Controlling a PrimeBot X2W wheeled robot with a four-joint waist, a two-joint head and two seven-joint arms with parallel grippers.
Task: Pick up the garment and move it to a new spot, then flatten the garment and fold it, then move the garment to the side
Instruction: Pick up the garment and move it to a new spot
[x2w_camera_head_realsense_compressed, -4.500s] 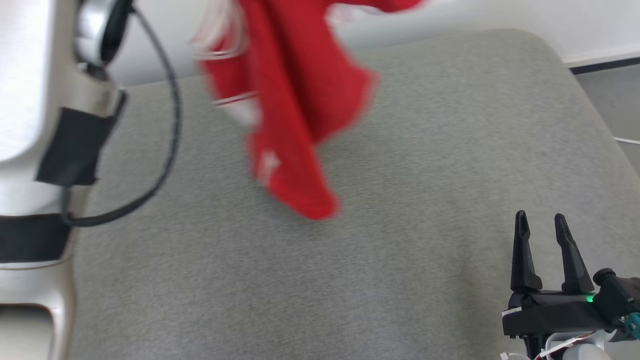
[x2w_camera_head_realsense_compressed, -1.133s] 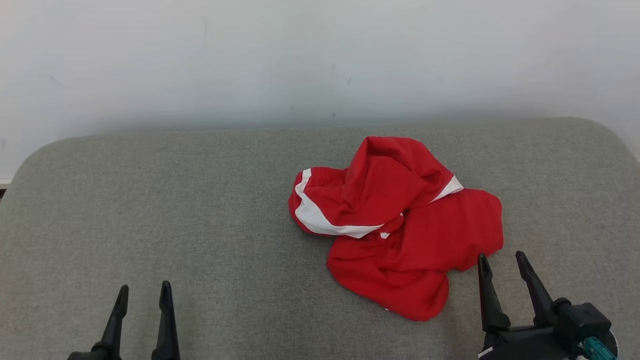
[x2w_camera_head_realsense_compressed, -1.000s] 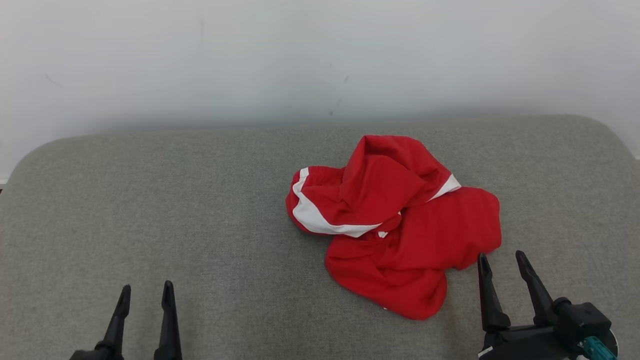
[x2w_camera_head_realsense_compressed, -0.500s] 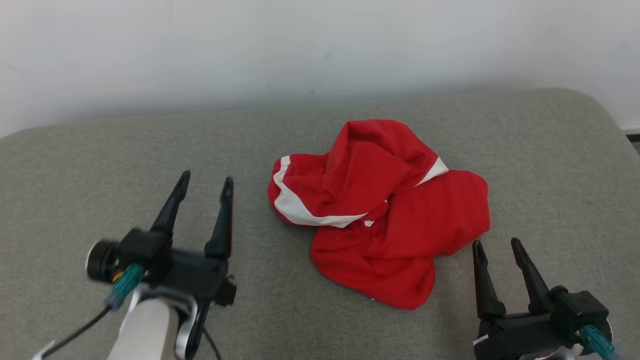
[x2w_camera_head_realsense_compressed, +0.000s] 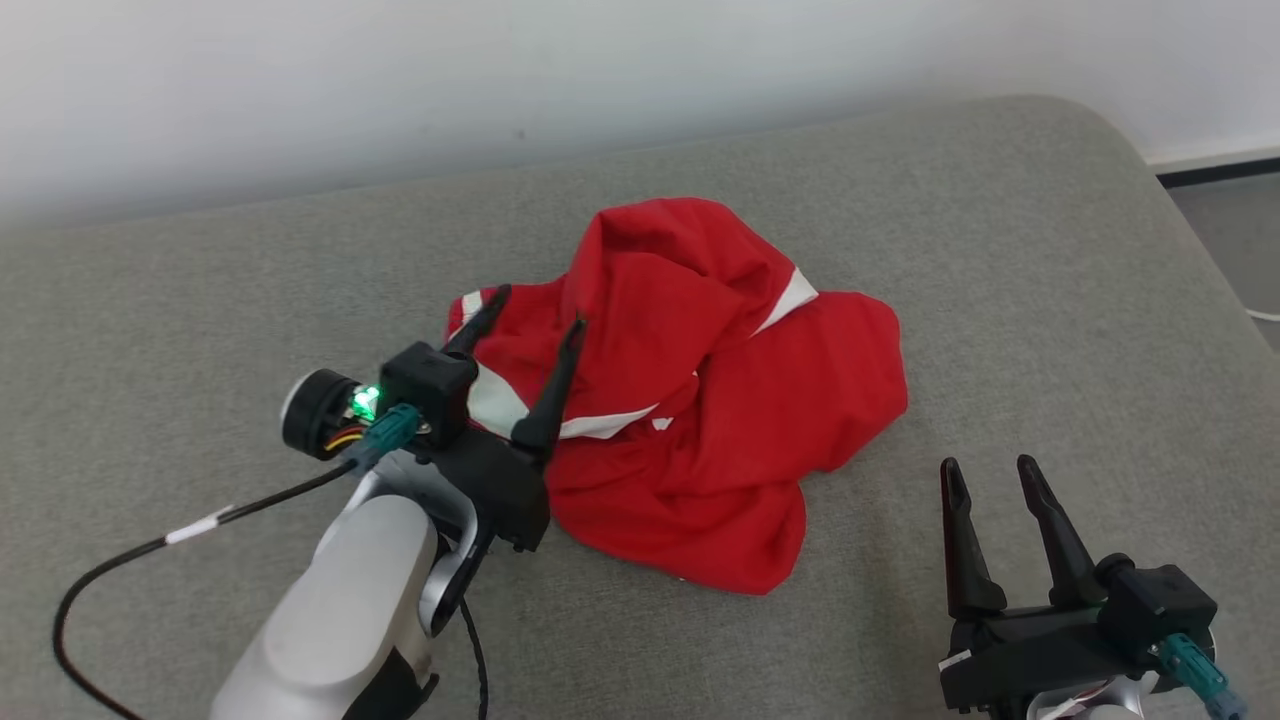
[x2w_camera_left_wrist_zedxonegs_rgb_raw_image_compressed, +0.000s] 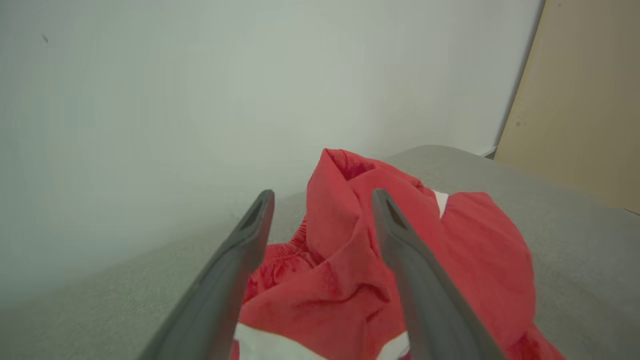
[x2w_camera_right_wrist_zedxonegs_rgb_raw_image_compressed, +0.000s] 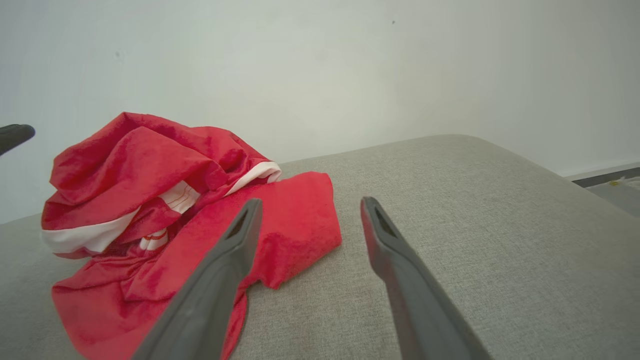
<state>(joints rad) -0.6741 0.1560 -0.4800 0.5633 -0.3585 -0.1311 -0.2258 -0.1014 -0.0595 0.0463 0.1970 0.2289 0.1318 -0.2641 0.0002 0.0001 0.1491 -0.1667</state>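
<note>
Head view: red garment (x2w_camera_head_realsense_compressed: 700, 400) sits in a crumpled heap near the middle of the grey cushion (x2w_camera_head_realsense_compressed: 1000, 250), a bit toward the wall (x2w_camera_head_realsense_compressed: 300, 80). It's bunched high at the far side, with a flatter lobe spread to my right. A white stripe (x2w_camera_head_realsense_compressed: 600, 425) runs across the fold nearest me, so I read the bulge as layers doubled over, not flat at all. I'd say the drop at the new spot is done and flattening is the step in hand. My left gripper (x2w_camera_head_realsense_compressed: 540, 306) is over the heap's left edge, jaws spread wide with nothing between them, fingers pointing at the raised fold. From the left wrist view the fabric fills the gap ahead of the tips; I can't tell if they touch it. I put it there because that edge looks like the loose end to pinch and pull out. My right gripper (x2w_camera_head_realsense_compressed: 987, 464) is parked low right, just beside the near lobe but apart from it, also wide open and empty, likely waiting for an opposite corner to show. Cable (x2w_camera_head_realsense_compressed: 120, 560) trails off my left arm, clear of the cloth. Risk as I see it: pinching two layers at once.
</note>
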